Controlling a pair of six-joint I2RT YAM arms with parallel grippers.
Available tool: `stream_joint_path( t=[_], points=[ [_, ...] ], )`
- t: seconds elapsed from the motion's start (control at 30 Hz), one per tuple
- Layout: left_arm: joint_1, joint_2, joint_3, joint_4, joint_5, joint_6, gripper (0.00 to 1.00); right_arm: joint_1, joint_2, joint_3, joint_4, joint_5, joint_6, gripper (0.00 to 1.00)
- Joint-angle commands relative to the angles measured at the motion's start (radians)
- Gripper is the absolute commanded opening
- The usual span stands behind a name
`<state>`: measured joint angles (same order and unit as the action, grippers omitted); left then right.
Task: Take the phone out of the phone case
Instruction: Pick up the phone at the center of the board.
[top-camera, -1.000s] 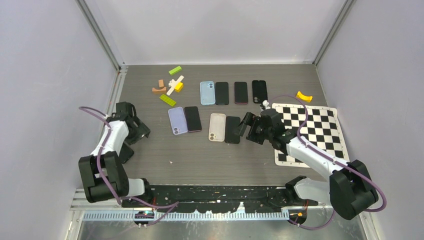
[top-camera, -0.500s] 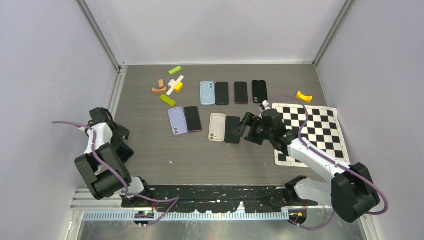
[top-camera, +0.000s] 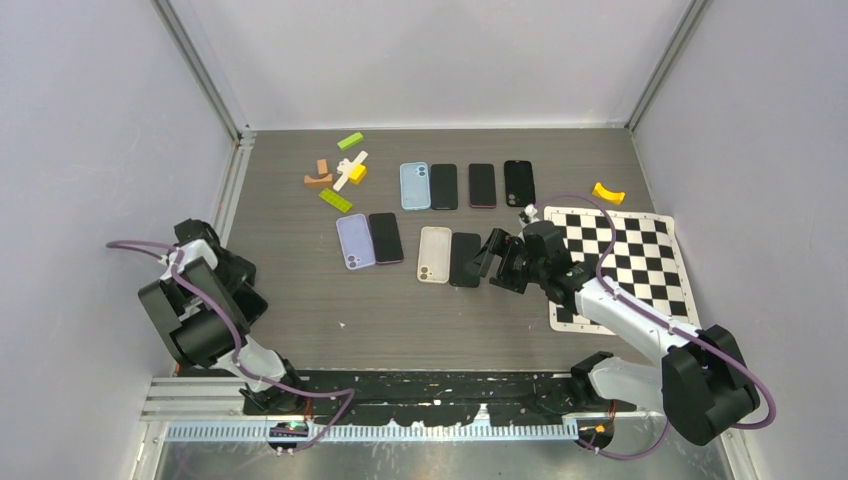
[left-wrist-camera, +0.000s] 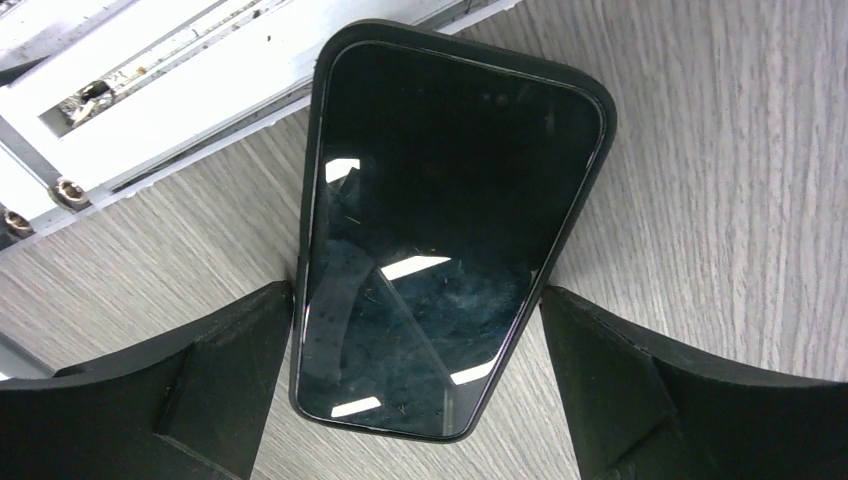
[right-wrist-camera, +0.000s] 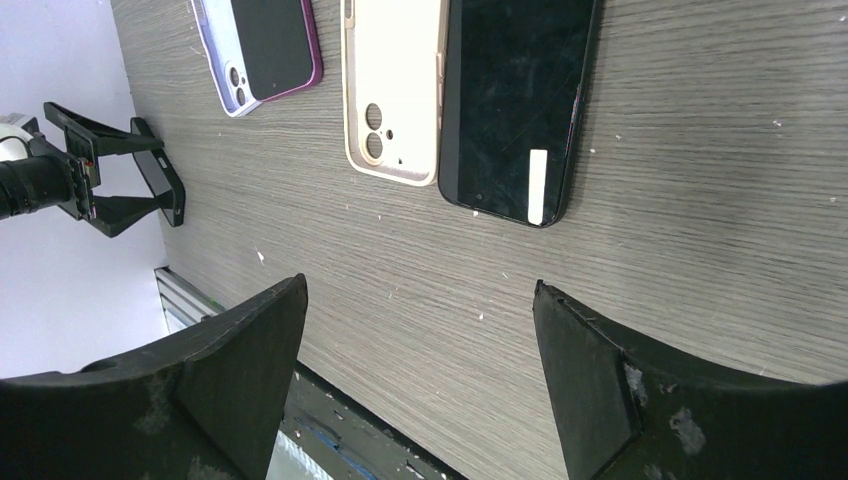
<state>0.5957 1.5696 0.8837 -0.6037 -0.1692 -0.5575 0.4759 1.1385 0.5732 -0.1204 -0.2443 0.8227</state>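
Far to the left of the black-and-white checkerboard mat, across the grey wood-grain table, a glossy black phone in a matching black case lies screen-up. Its far end reaches the aluminium rail on the side of the table away from the mat. The left gripper straddles it with jaws spread wide. One finger stands just beside each long edge, so the phone's long axis runs straight out from the wrist and the jaws would close across its narrow width. Whether the fingers touch the case cannot be told. Nearer the mat, a bare beige case and a bare black phone lie side by side. The right gripper sits at the mat's left edge with its jaws apart and empty, pointing towards that pair. The cased phone is well apart from this arm, so the left arm looks the one placed to grip. Any grasp would likely turn on catching the case's rim rather than the handset.
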Motion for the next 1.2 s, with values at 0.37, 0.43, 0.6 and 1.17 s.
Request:
stream_joint_path(
  t=[0.37, 0.43, 0.6, 1.17],
  points=[
    [-0.058, -0.057, -0.006, -0.035, 0.027, -0.084, 0.68, -0.003, -0.010, 0.008, 0.057, -0.016, 0.003, 0.79],
    [-0.120, -0.072, -0.013, -0.038, 0.032, -0.113, 0.68, -0.002, -0.007, 0.011, 0.061, -0.016, 0.003, 0.78],
    [-0.331, -0.108, -0.042, -0.031, 0.065, -0.217, 0.68, -0.002, 0.005, 0.016, 0.060, -0.018, 0.020, 0.77],
    [-0.586, -0.186, -0.143, -0.060, -0.092, -0.218, 0.97, -0.002, 0.050, 0.004, 0.116, -0.023, 0.099, 0.76]
  ],
)
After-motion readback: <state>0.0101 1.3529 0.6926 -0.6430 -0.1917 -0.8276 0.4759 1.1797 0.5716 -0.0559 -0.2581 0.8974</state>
